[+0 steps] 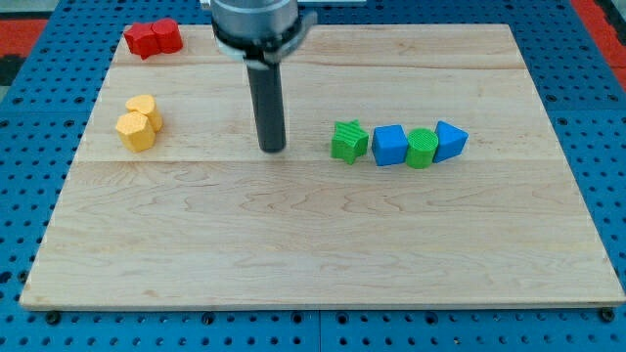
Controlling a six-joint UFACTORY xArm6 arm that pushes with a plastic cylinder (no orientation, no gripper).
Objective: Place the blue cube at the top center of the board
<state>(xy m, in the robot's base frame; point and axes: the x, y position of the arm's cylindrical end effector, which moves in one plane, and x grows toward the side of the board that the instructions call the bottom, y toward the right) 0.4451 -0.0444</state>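
Observation:
The blue cube (389,146) sits right of the board's middle, in a row of touching blocks. A green star-shaped block (348,141) is on its left, a green cylinder (422,148) on its right, then a blue triangular block (450,140). My tip (273,149) rests on the board to the left of this row, a short gap from the green star block. The rod rises straight up to the arm's head (256,24) at the view's top.
Two red blocks (154,38) lie together at the board's top left corner. Two yellow blocks (139,121) lie together at the left. The wooden board (313,264) rests on a blue perforated table.

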